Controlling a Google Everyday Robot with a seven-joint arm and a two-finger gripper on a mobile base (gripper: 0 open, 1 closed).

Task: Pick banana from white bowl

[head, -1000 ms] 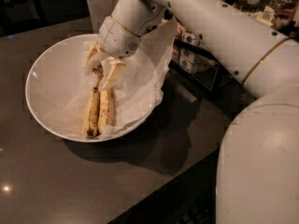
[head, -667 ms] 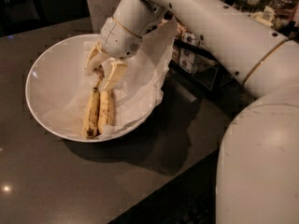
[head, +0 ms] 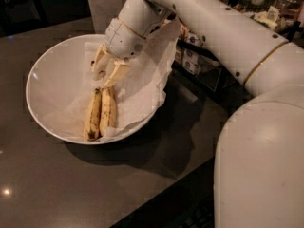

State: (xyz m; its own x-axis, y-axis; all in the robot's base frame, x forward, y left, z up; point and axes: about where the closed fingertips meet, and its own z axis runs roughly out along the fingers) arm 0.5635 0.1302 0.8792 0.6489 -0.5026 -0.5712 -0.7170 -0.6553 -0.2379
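A pair of speckled yellow bananas (head: pixel 99 114) lies side by side in the near part of the white bowl (head: pixel 45 75), on its crinkled white paper lining (head: pixel 147 80). The dark stem end points away from the bowl's near rim. My gripper (head: pixel 107 70) hangs over the bowl just beyond the bananas' far tips, with its two cream fingers pointing down and spread apart. It is open and holds nothing. One fingertip is close to the banana tips; contact cannot be made out.
The bowl sits on a dark grey countertop (head: pixel 57 184). A black wire rack of packets (head: pixel 197 56) stands right behind the bowl under my arm. My white arm (head: pixel 228 27) and body (head: pixel 261 165) fill the right side. A counter edge runs along the lower right.
The gripper has shifted slightly, staying above the bananas' far tips. The bananas and bowl have not moved.
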